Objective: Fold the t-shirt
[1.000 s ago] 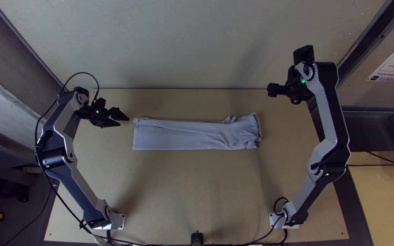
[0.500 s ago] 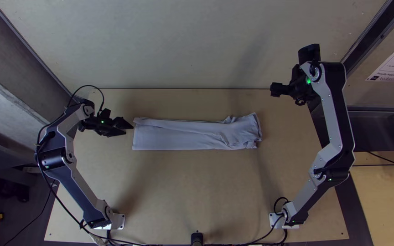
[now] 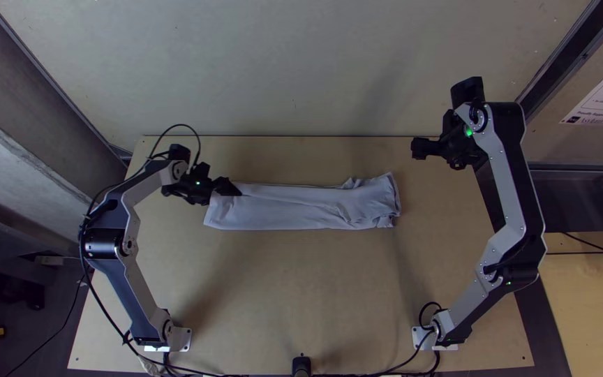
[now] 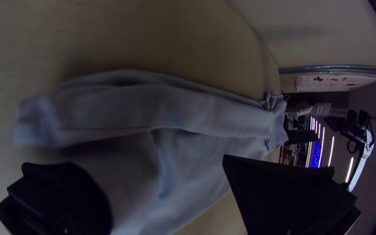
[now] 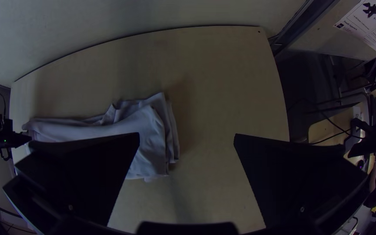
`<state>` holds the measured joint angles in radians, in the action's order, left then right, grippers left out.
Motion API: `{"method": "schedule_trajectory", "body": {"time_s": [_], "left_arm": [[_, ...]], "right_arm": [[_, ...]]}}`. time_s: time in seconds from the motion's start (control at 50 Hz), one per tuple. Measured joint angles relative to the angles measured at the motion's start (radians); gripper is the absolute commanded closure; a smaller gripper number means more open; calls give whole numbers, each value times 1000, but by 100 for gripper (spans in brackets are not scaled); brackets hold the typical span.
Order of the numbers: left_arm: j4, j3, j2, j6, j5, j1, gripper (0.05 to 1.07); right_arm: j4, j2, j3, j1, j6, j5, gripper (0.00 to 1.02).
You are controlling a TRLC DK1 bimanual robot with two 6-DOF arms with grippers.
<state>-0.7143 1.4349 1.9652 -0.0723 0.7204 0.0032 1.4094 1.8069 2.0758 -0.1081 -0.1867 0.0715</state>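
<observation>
**Left gripper of wide flat black fingers at one end of the pale grey-blue cloth t-shirt**

The t-shirt lies on the light wooden table, folded into a long narrow strip running from the left arm's side to the right arm's side. The near edge is fairly straight. Toward the right arm the cloth is rumpled, its layers loosely stacked and creased; long folds run along the rest.

The left gripper is at the far corner of the t-shirt's left end. In the left wrist view its fingers stand spread, with cloth between them and cloth hiding the tip of one; they are not pinching it.

The right gripper, also with wide flat black fingers, hangs apart from the t-shirt, to the right of the rumpled end and farther from the arms' bases. Its fingers are wide apart in the right wrist view, with nothing between them.

Beyond the t-shirt, past the table's far edge, is a plain pale panel.
</observation>
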Motion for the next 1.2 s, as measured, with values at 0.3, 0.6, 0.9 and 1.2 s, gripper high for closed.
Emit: {"method": "schedule_trajectory", "body": {"time_s": [0.3, 0.6, 0.9, 1.2], "left_arm": [[40, 13, -34, -105, -269, -175, 23], [17, 22, -40, -116, -500, -259, 104], [-106, 24, -68, -77, -532, -148, 104], [-289, 80, -105, 116, -642, 151, 104]], "right_arm": [[-24, -78, -118, -3, 0, -1, 3], [-74, -134, -237, -3, 0, -8, 3], [-138, -196, -337, -3, -4, -9, 3], [-169, -227, -391, -3, -11, -10, 3]]}}
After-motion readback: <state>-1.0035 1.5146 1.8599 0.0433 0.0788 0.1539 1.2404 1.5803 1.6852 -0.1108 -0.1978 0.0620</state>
